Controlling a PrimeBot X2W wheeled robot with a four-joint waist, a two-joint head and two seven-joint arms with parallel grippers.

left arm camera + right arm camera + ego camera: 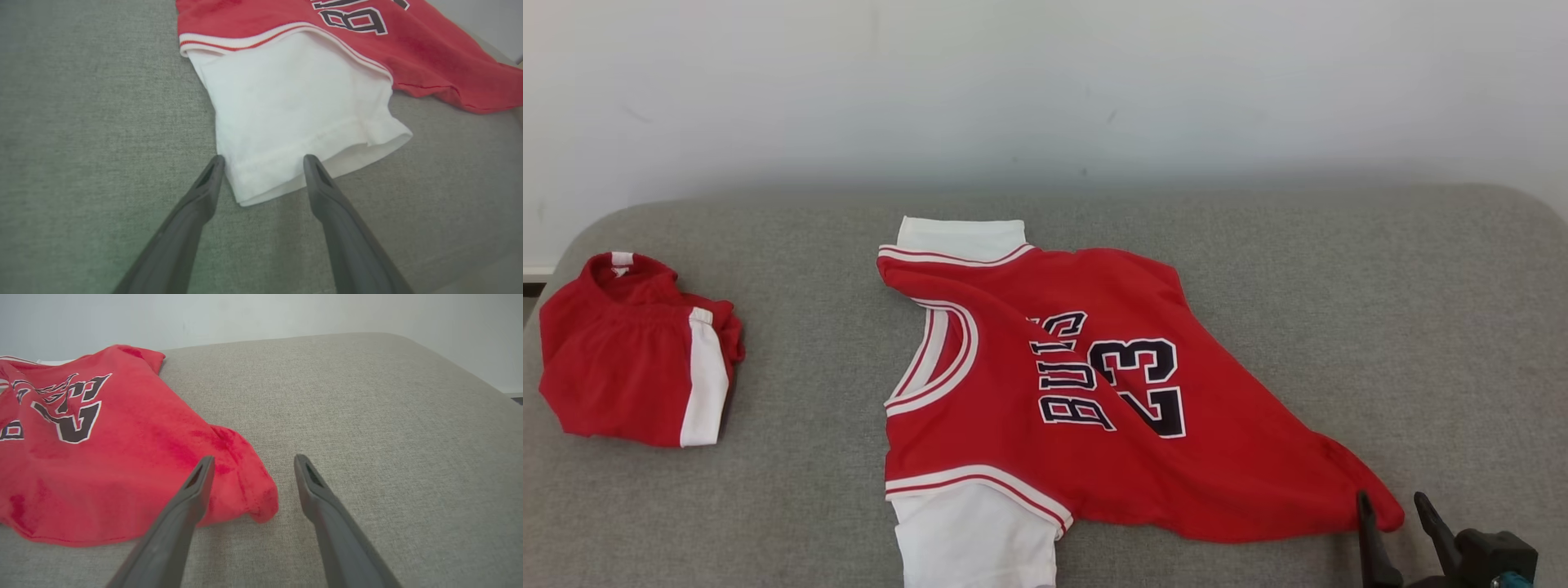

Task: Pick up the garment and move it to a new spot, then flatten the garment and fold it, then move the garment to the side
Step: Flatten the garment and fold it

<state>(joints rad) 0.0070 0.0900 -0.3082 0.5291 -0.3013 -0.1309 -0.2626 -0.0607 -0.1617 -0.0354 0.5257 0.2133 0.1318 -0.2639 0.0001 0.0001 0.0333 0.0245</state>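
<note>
A red basketball jersey garment point(1094, 392) with white sleeves and "BULLS 23" lettering lies spread, slightly rumpled, on the grey cushioned surface point(1339, 310). My right gripper point(1392, 510) stands open at the lower right, its fingers straddling the garment's red bottom corner point(249, 486). My left gripper point(263, 163) is open just above the hem of the white sleeve point(298, 118), one finger at each side of the hem's near corner. Neither gripper holds cloth.
A second red garment point(637, 359) with a white stripe lies folded at the far left of the surface. A pale wall point(1045, 82) rises behind. Bare grey fabric stretches to the right of the jersey point(367, 416).
</note>
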